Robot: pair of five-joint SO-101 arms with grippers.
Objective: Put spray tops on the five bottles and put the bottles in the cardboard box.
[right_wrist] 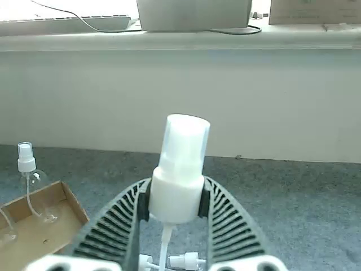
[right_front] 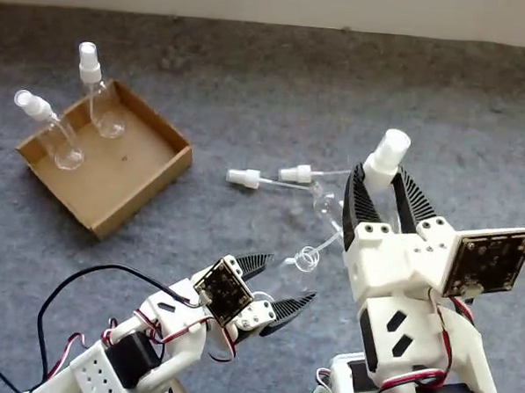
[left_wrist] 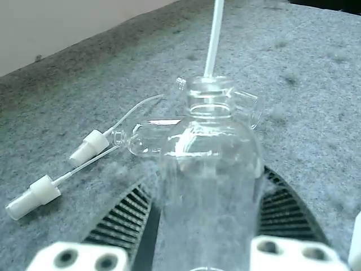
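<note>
My left gripper (right_front: 292, 277) is shut on a clear bottle (left_wrist: 210, 164), which it holds low over the mat with its open neck (right_front: 306, 258) pointing away. My right gripper (right_front: 383, 172), higher and to the right, is shut on a white spray top (right_wrist: 179, 169). The thin tube (left_wrist: 213, 39) of that top runs down into the bottle's neck. Two loose spray tops (right_front: 246, 177) (right_front: 295, 173) lie on the mat in the middle. Beside them lie two clear bottles without tops (left_wrist: 145, 138) (left_wrist: 249, 106). The cardboard box (right_front: 148, 186) at the left holds two upright capped bottles (right_front: 59, 133) (right_front: 100, 100).
Grey felt mat (right_front: 251, 81) covers the table, with bare room behind and to the right of the box. A pale wall (right_wrist: 254, 101) rises past the far edge. Cables (right_front: 72, 292) trail by the left arm's base.
</note>
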